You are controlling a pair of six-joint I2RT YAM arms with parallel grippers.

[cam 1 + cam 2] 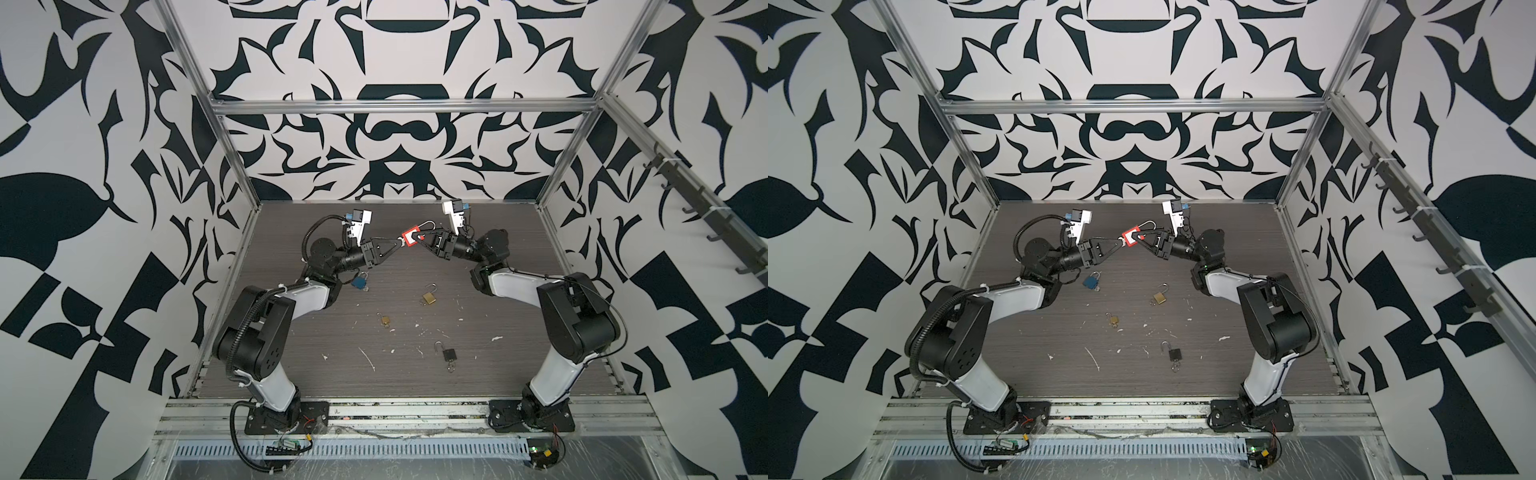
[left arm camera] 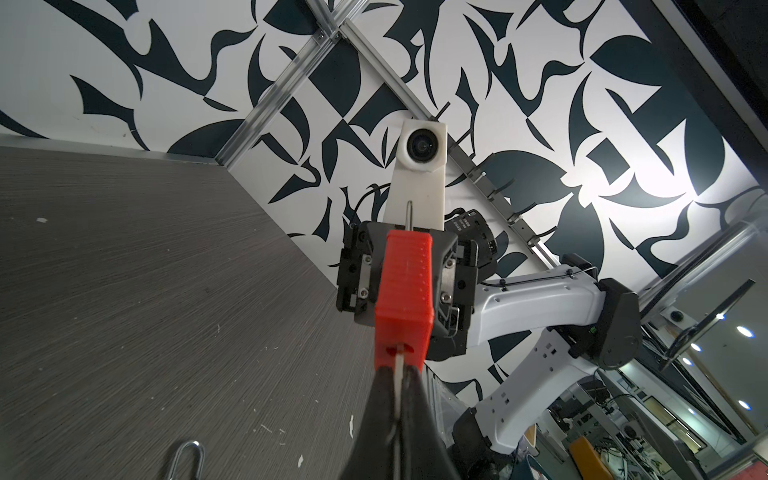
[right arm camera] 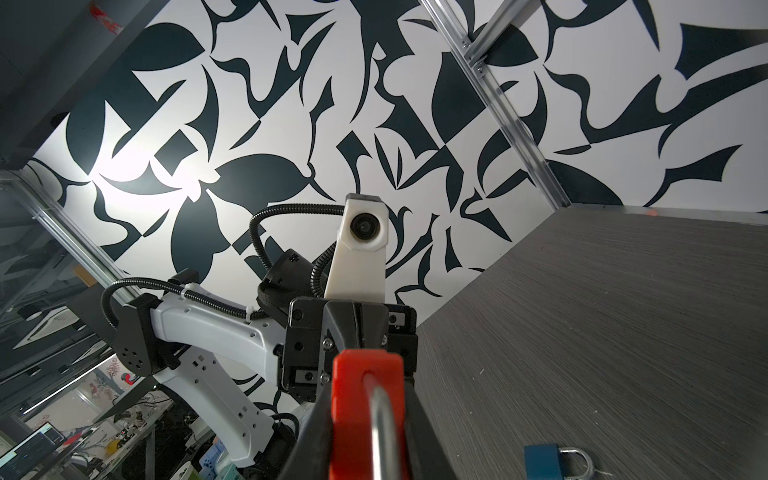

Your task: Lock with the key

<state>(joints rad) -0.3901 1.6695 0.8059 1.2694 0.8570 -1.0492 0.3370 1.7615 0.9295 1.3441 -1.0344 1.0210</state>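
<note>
Raised beyond the blue padlock (image 1: 359, 281), the right pincer (image 1: 419, 240) grasps the red padlock (image 1: 410, 238), shackle (image 1: 428, 226) open; the left pincer (image 1: 399, 243) is clenched on the key (image 2: 399, 363) in its base. Best twisted squarely, body braced

— What's the table (image 1: 291, 374) like?

— Grey wood grain, dotted with white flecks (image 1: 368, 359).

— And what lies on it?

— Four locks, flat and apart from each other. Start from the small brass lock (image 1: 385, 320). The blue lock (image 1: 358, 282) lies behind it to the left. The big brass lock (image 1: 429, 297) lies behind it to the right, shackle open. The black lock (image 1: 449, 354) lies in front of it to the right, shackle open.
</note>
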